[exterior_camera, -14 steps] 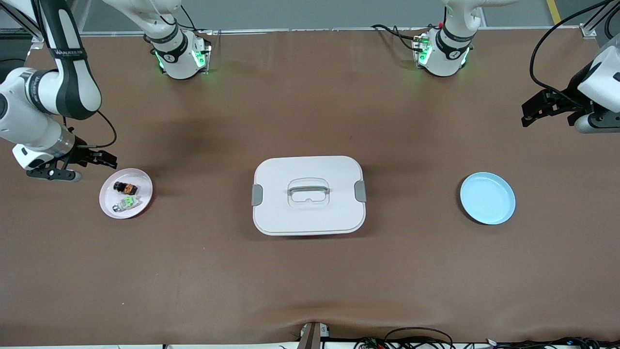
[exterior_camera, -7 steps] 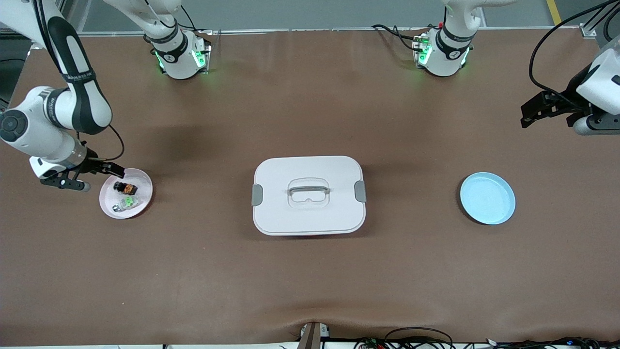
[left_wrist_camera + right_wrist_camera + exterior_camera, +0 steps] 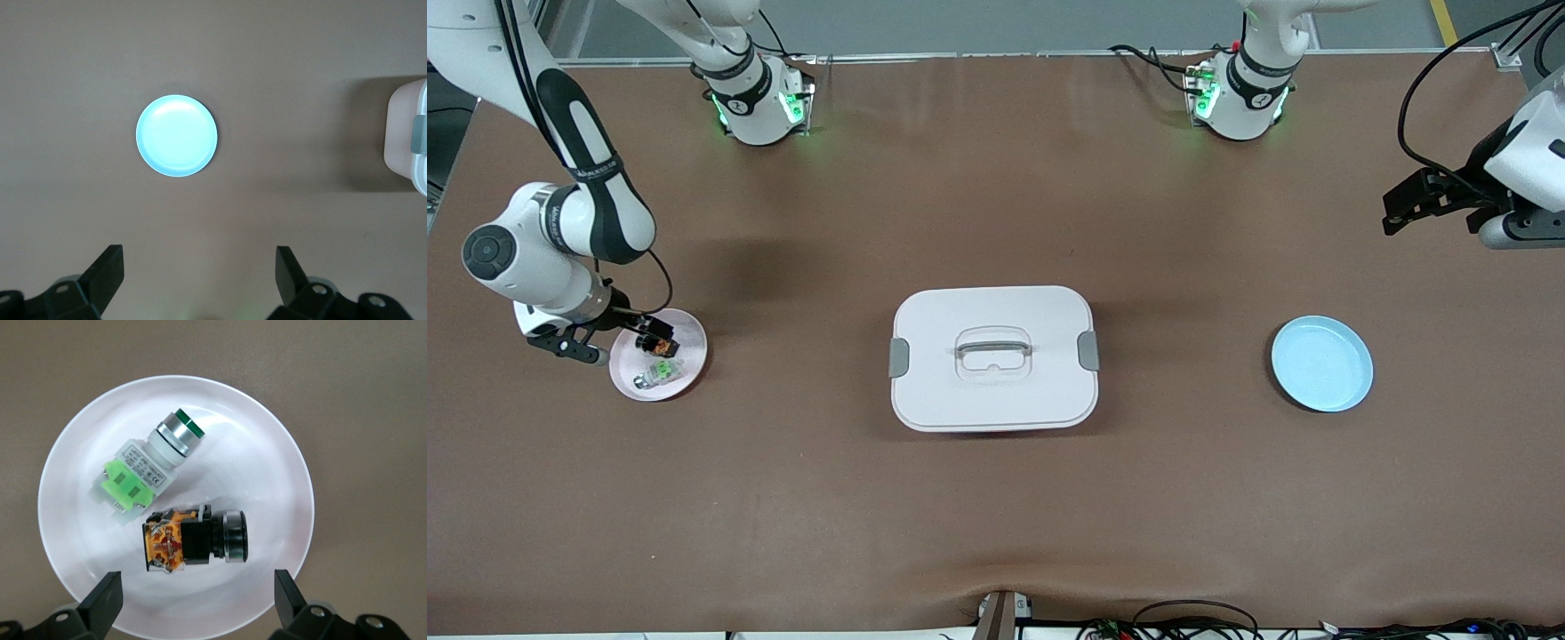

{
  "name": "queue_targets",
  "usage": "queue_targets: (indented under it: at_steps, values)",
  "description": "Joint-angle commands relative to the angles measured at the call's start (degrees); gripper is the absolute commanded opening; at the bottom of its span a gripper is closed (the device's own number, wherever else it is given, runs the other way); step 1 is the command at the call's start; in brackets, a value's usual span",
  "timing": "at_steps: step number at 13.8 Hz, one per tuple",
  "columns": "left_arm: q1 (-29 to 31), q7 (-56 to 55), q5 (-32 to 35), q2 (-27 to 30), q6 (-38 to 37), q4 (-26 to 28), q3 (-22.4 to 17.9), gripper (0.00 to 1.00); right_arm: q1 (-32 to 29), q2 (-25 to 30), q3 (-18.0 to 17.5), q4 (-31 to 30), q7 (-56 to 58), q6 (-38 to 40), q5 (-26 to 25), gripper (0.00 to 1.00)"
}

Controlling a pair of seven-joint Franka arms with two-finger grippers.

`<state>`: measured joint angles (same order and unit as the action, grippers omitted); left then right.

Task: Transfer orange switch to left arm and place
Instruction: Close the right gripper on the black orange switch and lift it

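While the orange switch (image 3: 195,543) lies on the pink plate (image 3: 690,363) beside the green one (image 3: 152,467), we judge it light and rigid (grip its black body), right gripper (image 3: 193,603) wide over it, left gripper (image 3: 200,283) waiting wide.

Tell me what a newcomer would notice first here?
The big white box in the table's middle. Toward the right arm's end, the right end effector, open, hovers over the pink plate holding the orange switch and green switch. The blue plate lies toward the left arm's end.
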<state>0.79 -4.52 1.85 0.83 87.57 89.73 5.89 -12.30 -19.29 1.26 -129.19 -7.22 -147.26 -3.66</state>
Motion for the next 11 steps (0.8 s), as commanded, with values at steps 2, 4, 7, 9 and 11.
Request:
queue_targets:
  at_steps: [2,4,7,9,11]
  values:
    - [0.27,-0.05,0.26,-0.56,-0.91,-1.49,0.17,1.0,-0.44,-3.38,-0.38,3.24,-0.34,-0.22,-0.47,1.0]
    - [0.27,-0.05,0.26,-0.56,-0.91,-1.49,0.17,1.0,-0.44,-4.52,-0.38,3.77,-0.25,-0.31,-0.56,1.0]
    - [0.27,-0.05,0.26,-0.56,-0.91,-1.49,0.17,1.0,-0.35,-5.67,-0.38,4.38,-0.25,-0.31,-0.99,1.0]
    - [0.27,-0.05,0.26,-0.56,-0.91,-1.49,0.17,1.0,-0.27,-6.37,-0.38,4.73,-0.08,-0.84,-0.99,1.0]
    - [0.27,0.04,0.26,-0.47,-0.91,-1.49,0.17,1.0,-0.27,-6.81,-0.38,4.82,-0.08,-1.1,-0.99,1.0]
